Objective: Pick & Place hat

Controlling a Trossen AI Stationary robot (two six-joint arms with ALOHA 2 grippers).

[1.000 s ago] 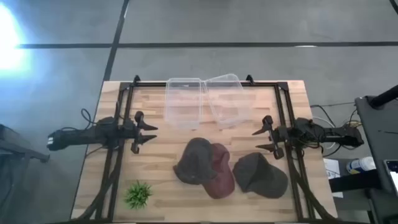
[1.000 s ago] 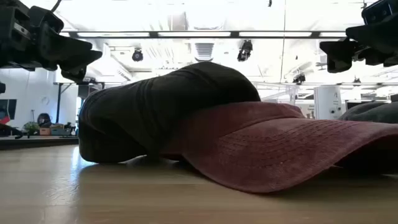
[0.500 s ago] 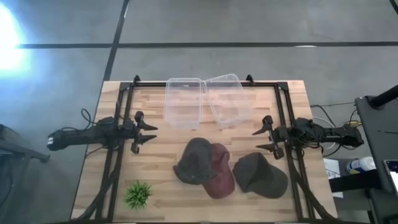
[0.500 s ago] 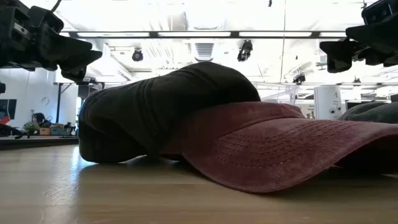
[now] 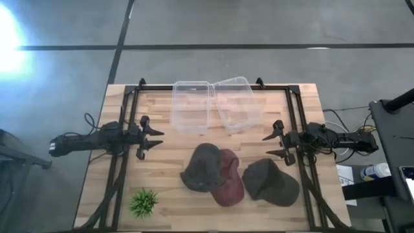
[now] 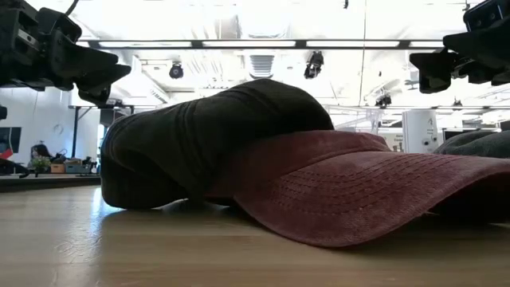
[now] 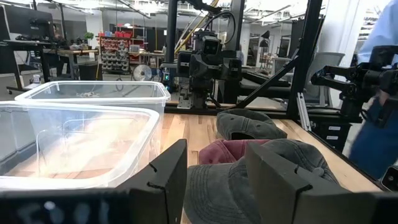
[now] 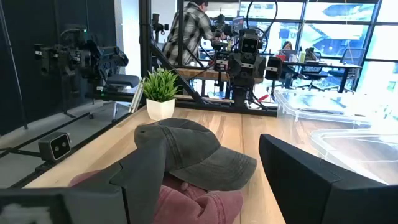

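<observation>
Three caps lie near the table's near edge. A dark grey cap (image 5: 203,167) rests partly on a red cap (image 5: 228,184), which lies flat on the wood; another dark grey cap (image 5: 270,182) sits to their right. In the low view the grey cap (image 6: 207,139) overlaps the red cap (image 6: 351,183). My left gripper (image 5: 154,140) hovers open at the table's left side, above the wood. My right gripper (image 5: 270,145) hovers open at the right side, just beyond the right cap. Both point toward the table's middle.
Two clear plastic bins (image 5: 191,105) (image 5: 237,102) stand side by side at the far edge. A small green potted plant (image 5: 143,201) sits at the near left corner. A black frame (image 5: 292,123) runs along the table's sides. Bare wood lies between the grippers.
</observation>
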